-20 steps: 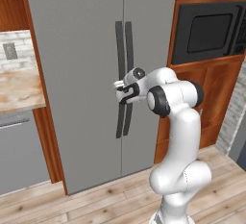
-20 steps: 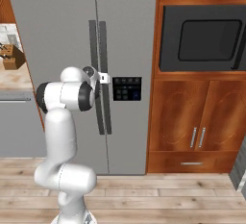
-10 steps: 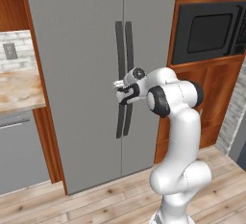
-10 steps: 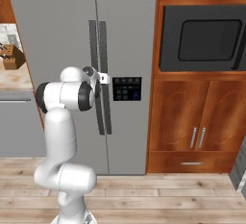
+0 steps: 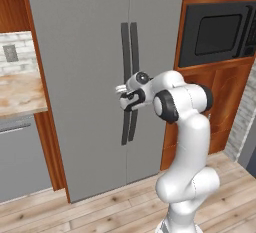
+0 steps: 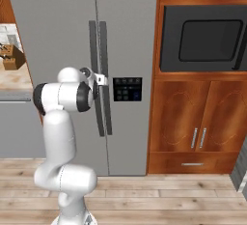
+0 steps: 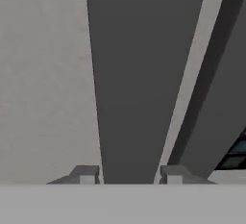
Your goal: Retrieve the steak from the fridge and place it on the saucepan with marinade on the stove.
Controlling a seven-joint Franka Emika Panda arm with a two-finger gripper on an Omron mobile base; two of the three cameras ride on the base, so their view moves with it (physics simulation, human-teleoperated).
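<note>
Here, fridge (image 5: 90,77) closed, both doors shut; steak inside or not, cannot tell. Gripper (image 5: 125,97) at left door handle (image 7: 129,74), about mid-height of handle pair. Hand view: fingertips (image 7: 85,174) either side of dark handle bar, small gap on each side, not gripping it. Second handle (image 7: 216,83) just beside, to right in that view. Microwave (image 6: 202,38) in wood cabinet right of fridge. Counter (image 5: 20,92) to left.

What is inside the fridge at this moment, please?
That cannot be seen: both grey doors of the fridge are closed and cover everything inside. The gripper has a finger on each side of the left door's dark handle.
</note>
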